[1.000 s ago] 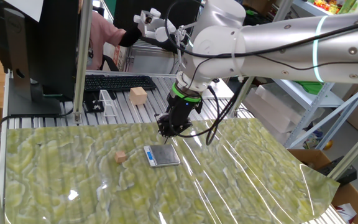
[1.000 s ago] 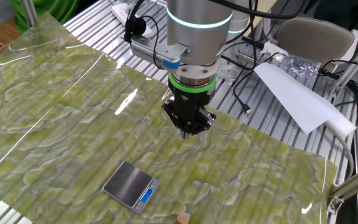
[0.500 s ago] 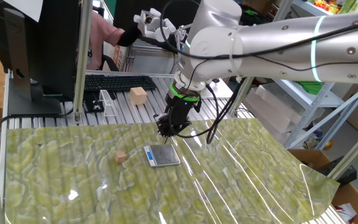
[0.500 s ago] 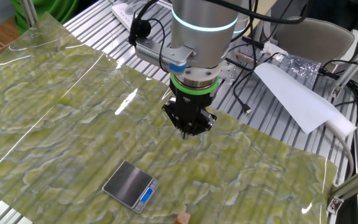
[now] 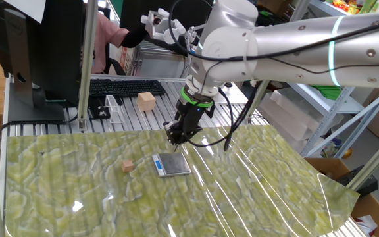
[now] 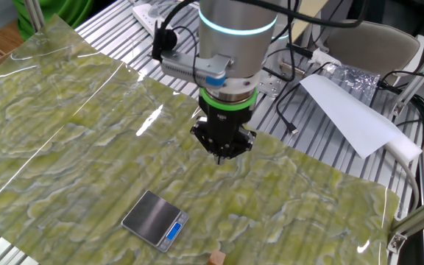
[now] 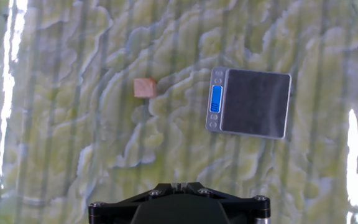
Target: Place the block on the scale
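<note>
The block (image 5: 128, 166) is a tiny tan cube lying on the green marbled mat, just left of the scale (image 5: 172, 164). The hand view shows the block (image 7: 145, 88) left of the scale (image 7: 250, 102), whose dark grey plate is bare and whose blue display strip faces the block. In the other fixed view only a corner of the block (image 6: 215, 258) shows at the bottom edge, beside the scale (image 6: 155, 219). My gripper (image 5: 177, 138) hangs above the mat behind the scale, shut and holding nothing. In the other fixed view the gripper (image 6: 222, 154) is seen apart from both objects.
A larger pale wooden cube (image 5: 146, 101) sits on the slatted table behind the mat, near a keyboard (image 5: 125, 87) and a small clear stand (image 5: 114, 110). A monitor (image 5: 35, 46) stands at the back left. White paper (image 6: 348, 114) lies off the mat's far side.
The gripper has stayed in place but the wrist has turned a little; it stays shut. Block and scale have not moved.
</note>
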`<state>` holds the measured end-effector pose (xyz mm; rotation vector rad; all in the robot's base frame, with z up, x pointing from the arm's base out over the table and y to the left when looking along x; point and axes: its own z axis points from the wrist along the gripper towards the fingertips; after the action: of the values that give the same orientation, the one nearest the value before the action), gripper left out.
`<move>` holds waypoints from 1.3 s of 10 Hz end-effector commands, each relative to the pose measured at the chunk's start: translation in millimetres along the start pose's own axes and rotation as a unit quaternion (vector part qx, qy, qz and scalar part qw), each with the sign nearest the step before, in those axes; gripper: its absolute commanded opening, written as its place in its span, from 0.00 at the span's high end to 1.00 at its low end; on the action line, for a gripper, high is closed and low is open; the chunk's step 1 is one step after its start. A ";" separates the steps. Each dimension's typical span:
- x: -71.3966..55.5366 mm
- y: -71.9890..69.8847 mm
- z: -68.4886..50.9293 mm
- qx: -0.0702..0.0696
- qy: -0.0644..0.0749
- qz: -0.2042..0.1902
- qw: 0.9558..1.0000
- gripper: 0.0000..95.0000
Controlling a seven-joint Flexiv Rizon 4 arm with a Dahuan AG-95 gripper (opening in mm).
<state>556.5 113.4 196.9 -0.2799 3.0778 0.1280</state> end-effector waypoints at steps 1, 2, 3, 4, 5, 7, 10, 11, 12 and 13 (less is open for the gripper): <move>-1.6 0.1 0.5 0.004 -0.003 0.010 1.000 1.00; -3.2 4.8 1.7 0.005 -0.004 0.014 1.000 1.00; -6.1 9.9 1.9 0.005 -0.004 0.016 1.000 1.00; -8.3 12.0 1.2 0.005 -0.004 0.017 1.000 1.00; -12.4 15.5 0.6 0.005 -0.004 0.016 1.000 1.00; -17.8 21.5 3.1 0.008 -0.005 0.016 1.000 1.00; -23.3 27.0 10.5 0.012 -0.008 0.015 1.000 1.00; -26.1 29.0 16.0 0.015 -0.010 0.017 1.000 1.00; -28.1 30.3 19.7 0.021 -0.013 0.022 0.999 1.00; -29.0 31.2 21.5 0.026 -0.017 0.021 0.999 1.00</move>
<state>582.9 151.9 179.6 -0.2080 3.0565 0.0553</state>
